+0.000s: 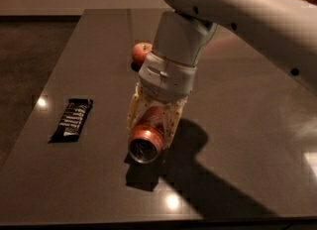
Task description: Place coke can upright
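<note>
While the white arm (233, 11) is sweeping in from the upper right of the view, its thick forearm is running across the top and bending at the wrist, so that the last segment is pointing almost straight down at the desk (247, 125). The wrist housing is sitting directly above the claw (150, 129) and leaning slightly toward the camera.

The claw is grasping the coke can (145, 143), its pale fingers (132, 117) pressing in on either side of the red body. The can is not standing upright: it is lying tilted between the fingers, with one silver end facing the camera and slightly downward and the other end hiding up under the wrist. A dark shadow is spreading on the desk just below and in front of the claw. Whether the can's lower edge is touching the surface or hanging just above it cannot be told.

Behind the claw, on its far side and partly covered by the wrist housing, a round red apple (141, 52) is resting on the desk, well apart from the can. To the side of the claw, toward the left edge of the view, a black-wrapped snack bar (72, 120) is lying flat, also well apart from the can.
</note>
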`<state>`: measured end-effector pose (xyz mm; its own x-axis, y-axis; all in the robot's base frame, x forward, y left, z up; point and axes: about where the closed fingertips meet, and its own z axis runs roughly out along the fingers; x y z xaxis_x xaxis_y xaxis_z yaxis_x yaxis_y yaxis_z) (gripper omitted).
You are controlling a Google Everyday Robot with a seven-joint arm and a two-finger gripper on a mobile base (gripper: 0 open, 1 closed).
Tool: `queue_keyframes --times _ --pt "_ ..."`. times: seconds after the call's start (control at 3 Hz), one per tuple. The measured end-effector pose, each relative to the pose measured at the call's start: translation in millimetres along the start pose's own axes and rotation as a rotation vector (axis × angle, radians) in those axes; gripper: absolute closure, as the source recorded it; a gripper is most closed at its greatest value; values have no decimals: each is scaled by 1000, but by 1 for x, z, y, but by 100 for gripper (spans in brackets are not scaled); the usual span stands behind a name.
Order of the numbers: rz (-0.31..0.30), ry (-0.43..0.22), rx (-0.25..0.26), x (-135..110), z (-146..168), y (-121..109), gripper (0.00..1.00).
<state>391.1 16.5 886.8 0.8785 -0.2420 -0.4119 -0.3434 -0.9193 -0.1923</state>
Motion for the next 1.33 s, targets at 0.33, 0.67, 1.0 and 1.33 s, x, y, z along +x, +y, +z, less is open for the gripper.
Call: queue_keyframes --times 0.33,0.67,1.0,1.33 --pt "208 -89 129 6 -25 -17 100" --pt "406 -157 218 12 -39 -26 100" --pt "630 -242 311 21 -49 -33 100" --pt "805 -338 391 31 -51 -33 100"
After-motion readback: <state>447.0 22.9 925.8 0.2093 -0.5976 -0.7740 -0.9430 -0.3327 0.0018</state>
